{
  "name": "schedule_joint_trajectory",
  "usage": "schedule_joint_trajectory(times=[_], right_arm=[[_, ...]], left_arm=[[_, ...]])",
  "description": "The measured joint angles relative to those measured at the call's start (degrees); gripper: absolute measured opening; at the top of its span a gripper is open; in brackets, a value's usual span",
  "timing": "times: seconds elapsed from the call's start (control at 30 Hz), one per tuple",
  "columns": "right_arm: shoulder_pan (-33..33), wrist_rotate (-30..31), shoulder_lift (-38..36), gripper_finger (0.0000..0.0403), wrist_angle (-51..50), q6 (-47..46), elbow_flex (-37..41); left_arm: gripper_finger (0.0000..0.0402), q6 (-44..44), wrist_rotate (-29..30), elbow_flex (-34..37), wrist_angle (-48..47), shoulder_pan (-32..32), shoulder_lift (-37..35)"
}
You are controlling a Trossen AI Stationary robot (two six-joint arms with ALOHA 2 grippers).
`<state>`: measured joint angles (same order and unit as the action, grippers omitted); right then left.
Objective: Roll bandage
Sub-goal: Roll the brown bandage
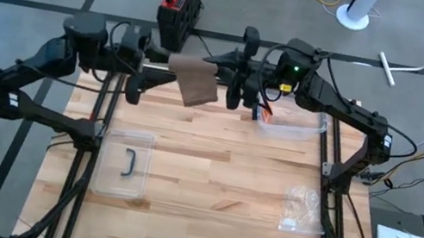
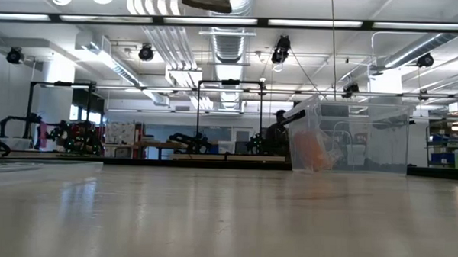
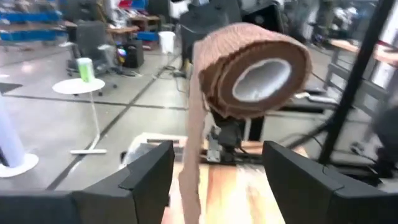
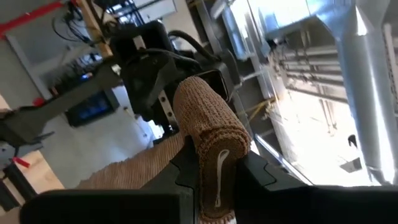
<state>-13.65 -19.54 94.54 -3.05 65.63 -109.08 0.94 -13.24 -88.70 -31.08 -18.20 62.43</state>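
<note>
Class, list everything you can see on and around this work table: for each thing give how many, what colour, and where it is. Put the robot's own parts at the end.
bandage: one, brown, partly rolled, held in the air between the two grippers at the far edge of the table, loose end hanging down.
clear bin: one, see-through, far right of the table, something orange inside.
lid: one, clear with a dark handle, on the table's left side.
plastic bag: one, clear and crumpled, on the table's right side.
table: one, light wood.
black and red case: one, on the floor beyond the table.
left gripper: one, dark, open, just short of the roll.
right gripper: one, dark, shut on the bandage roll.
</note>
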Motion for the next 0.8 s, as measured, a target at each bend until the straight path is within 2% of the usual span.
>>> schedule_joint_trajectory(times=[0.17, 0.53, 0.8], right_arm=[[0.0, -4.1, -0.2, 0.0048, -0.9, 3.9, 0.0], [0.0, -11.3, -0.4, 0.0048, -4.2, 20.3, 0.0], [0.0, -12.6, -0.1, 0.0048, -5.1, 30.4, 0.0]], left_arm=[[0.0251, -1.8, -7.2, -2.4, -6.4, 0.0, 0.0], [0.0284, 2.1, -6.8, -5.4, -5.8, -0.1, 0.3], [0.0284, 11.6, -6.9, -5.5, -4.0, -0.1, 0.7]])
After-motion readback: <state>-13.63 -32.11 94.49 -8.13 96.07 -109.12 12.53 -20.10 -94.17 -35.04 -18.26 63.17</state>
